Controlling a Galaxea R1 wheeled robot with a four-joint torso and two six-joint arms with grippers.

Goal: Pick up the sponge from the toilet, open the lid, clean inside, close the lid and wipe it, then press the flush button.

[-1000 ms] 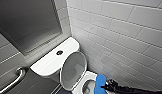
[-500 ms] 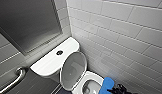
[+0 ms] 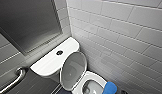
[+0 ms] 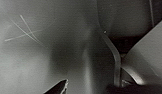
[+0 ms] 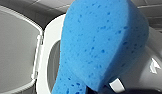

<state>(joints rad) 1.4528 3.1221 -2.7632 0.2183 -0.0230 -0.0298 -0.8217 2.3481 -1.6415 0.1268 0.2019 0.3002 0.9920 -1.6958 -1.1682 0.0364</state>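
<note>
The sponge is off the toilet, apparently pinched at its lower end by the right gripper, and hangs at the bowl's near right rim. The lid stands open against the tank. Cleaning inside, closing, wiping and flushing seem left.

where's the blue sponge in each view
head: sponge at the bottom edge, at the toilet bowl's right side.
right wrist: sponge large in the foreground, in front of the seat rim.
left wrist: blurred grey shapes, too unclear to match.
shared landmark: the raised lid, grey underside, in head and right wrist views.
</note>
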